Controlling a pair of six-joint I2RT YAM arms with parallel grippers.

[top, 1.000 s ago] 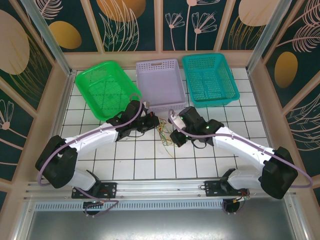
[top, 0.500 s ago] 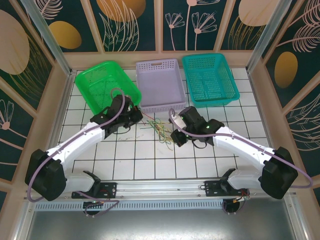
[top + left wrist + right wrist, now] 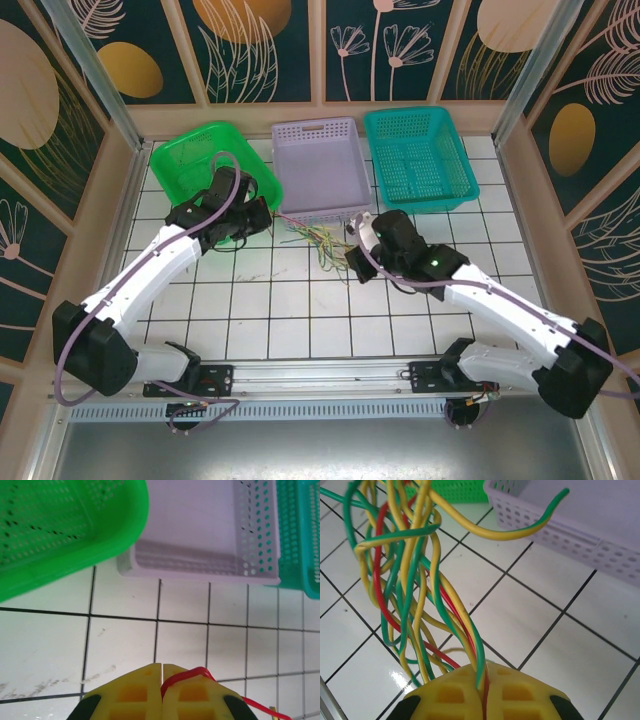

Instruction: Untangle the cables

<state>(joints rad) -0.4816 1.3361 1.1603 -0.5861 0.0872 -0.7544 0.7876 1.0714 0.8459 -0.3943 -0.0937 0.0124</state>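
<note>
Left gripper (image 3: 262, 216), in the view from above, sits just in front of the green basket (image 3: 175, 160). The right gripper (image 3: 353, 252) sits across from it, near the middle of the table (image 3: 300, 320). Between them, the cables (image 3: 320, 245) lie as one loose bunch just in front of the lilac basket (image 3: 320, 165). One hair-thin strand reaches leftward from the bunch to the left gripper. A teal basket (image 3: 415, 160) stands to the right of the lilac one.

From the left wrist, I see the left gripper (image 3: 161, 680) with its yellow jaws pressed together. A red cable (image 3: 186, 674) is pinched in the seam, loops over one jaw and trails off to the lower right. Beyond are white tiles, then the green basket (image 3: 60, 530), the lilac basket (image 3: 200, 562) and an edge of the teal basket (image 3: 300, 530).

From the right wrist, I see the right gripper (image 3: 485, 692) with its jaws closed on the root of the cables (image 3: 410, 580). Yellow, green and red strands fan up and cross one another many times. One yellow-and-green end arcs toward the lilac basket (image 3: 580, 535).

My reading is that the job is in its early part. One red strand is being drawn out sideways while the other gripper anchors the bunch. Everything else in the bunch is one tangle, so nearly all the separating is left to do.
</note>
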